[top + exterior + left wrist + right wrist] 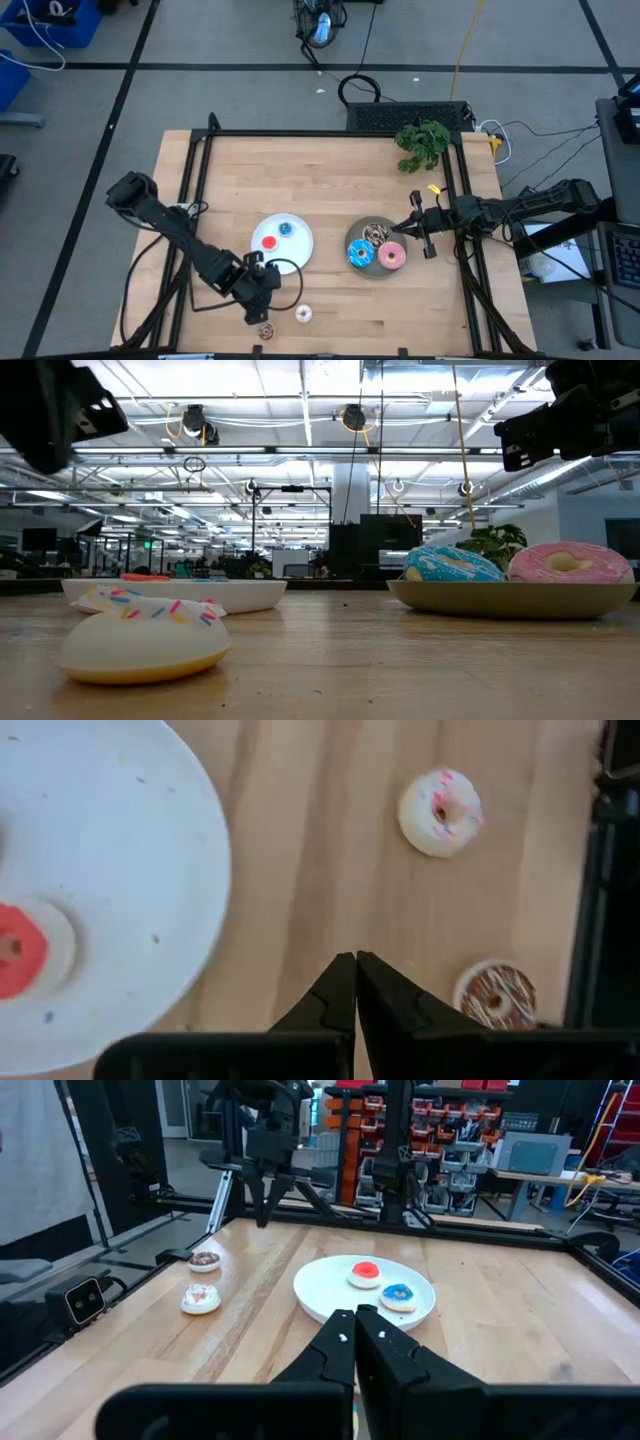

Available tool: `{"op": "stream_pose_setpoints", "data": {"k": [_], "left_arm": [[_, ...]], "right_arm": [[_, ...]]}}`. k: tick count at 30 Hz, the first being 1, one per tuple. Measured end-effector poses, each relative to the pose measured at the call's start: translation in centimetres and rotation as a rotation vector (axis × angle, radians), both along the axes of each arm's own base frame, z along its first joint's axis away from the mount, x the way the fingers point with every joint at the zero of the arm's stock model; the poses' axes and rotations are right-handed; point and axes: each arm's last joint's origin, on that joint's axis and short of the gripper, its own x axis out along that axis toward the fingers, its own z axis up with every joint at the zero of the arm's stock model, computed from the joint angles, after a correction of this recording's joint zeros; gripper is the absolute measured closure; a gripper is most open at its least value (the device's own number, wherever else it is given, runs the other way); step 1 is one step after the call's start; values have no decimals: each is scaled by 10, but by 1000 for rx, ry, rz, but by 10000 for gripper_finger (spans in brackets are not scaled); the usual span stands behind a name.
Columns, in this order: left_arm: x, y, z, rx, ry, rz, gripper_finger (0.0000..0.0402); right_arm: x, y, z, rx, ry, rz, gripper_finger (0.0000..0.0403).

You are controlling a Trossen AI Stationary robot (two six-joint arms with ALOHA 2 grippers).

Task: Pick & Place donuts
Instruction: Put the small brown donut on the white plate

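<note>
A white plate [296, 252] near the table's middle carries a red mini donut [268, 242] and a blue mini donut [286, 229]. To its right, a grey plate [349, 238] holds a blue-iced donut [360, 254], a pink-iced donut [391, 256] and a brown drizzled donut [375, 234]. A pale sprinkled mini donut [441, 812] and a brown mini donut [496, 995] lie flat on the wood near the front edge. My left gripper [355, 962] hangs shut above the bare wood between the white plate [100, 870] and these two. My right gripper [355, 1315] waits shut at the grey plate's right.
A green plant [422, 143] stands at the table's far right corner. Black frame rails [196, 170] run along the table's left, far and right sides. Bare wood lies beyond the two plates, toward the far edge.
</note>
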Motion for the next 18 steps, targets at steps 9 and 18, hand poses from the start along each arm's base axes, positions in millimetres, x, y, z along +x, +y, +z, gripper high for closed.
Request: {"op": "stream_pose_setpoints", "data": {"k": [9,18], "left_arm": [[13,-29,-10,-48,-58,-152,396],[40,-84,-3,78,64,-206,390]], "right_arm": [[0,0,1,-28,-11,2,403],[0,0,1,-29,-20,2,403]]}}
